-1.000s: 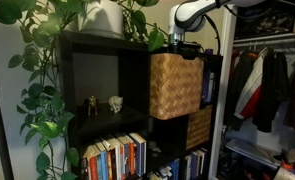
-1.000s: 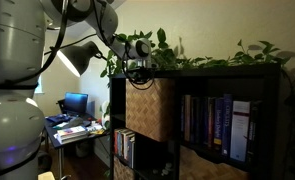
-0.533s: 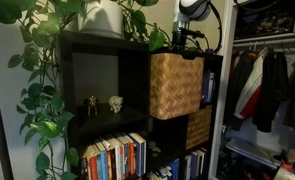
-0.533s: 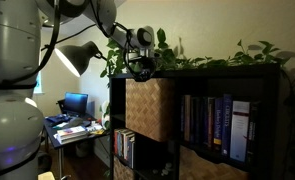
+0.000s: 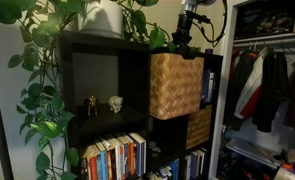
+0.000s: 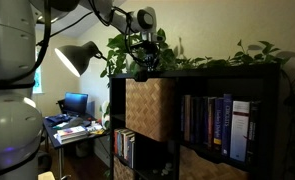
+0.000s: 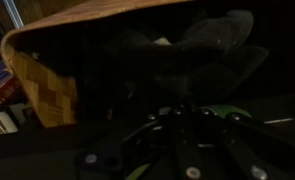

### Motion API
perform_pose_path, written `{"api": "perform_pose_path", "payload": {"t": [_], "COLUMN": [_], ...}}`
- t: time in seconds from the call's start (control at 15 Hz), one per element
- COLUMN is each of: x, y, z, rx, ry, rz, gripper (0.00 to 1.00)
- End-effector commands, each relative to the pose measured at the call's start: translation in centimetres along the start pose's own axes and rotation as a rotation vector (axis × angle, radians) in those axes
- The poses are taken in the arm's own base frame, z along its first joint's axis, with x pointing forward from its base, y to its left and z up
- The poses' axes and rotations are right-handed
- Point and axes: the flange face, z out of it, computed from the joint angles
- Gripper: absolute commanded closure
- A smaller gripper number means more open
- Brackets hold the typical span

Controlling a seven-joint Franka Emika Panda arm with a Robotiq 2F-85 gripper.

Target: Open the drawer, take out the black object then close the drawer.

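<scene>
The drawer is a light tan woven wicker bin (image 5: 175, 86) in the upper shelf compartment, its front standing out from the black shelf; it also shows in an exterior view (image 6: 150, 108) and at the upper left of the wrist view (image 7: 45, 75). My gripper (image 5: 190, 43) hangs just above the bin's top rim, next to the plant leaves, and shows in an exterior view (image 6: 144, 63). The wrist view is very dark: my gripper (image 7: 179, 112) points at the bin's open top. I cannot make out a black object, nor whether the fingers hold anything.
A darker brown woven bin (image 5: 198, 127) sits one compartment lower. Rows of books (image 5: 115, 157) fill the lower shelves. Two small figurines (image 5: 104, 103) stand in the open compartment. A trailing plant (image 5: 42, 90) hangs over the shelf top. Clothes (image 5: 262, 85) hang beside the shelf.
My gripper has risen from the bin's top opening to just above the shelf top. The bin has not moved.
</scene>
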Motion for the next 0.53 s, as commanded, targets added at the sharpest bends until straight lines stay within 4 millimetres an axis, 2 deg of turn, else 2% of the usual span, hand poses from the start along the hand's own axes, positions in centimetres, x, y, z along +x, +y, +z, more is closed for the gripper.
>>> {"api": "perform_pose_path", "payload": {"t": [0.0,0.47], "x": [-0.1,0.1], "y": [1.1,3.3], "z": [-3.6,-10.2], "rx": [0.007,-0.035], "ry": [0.019,0.108], "rz": [0.037,0.099], "gripper": [0.93,0.93]}}
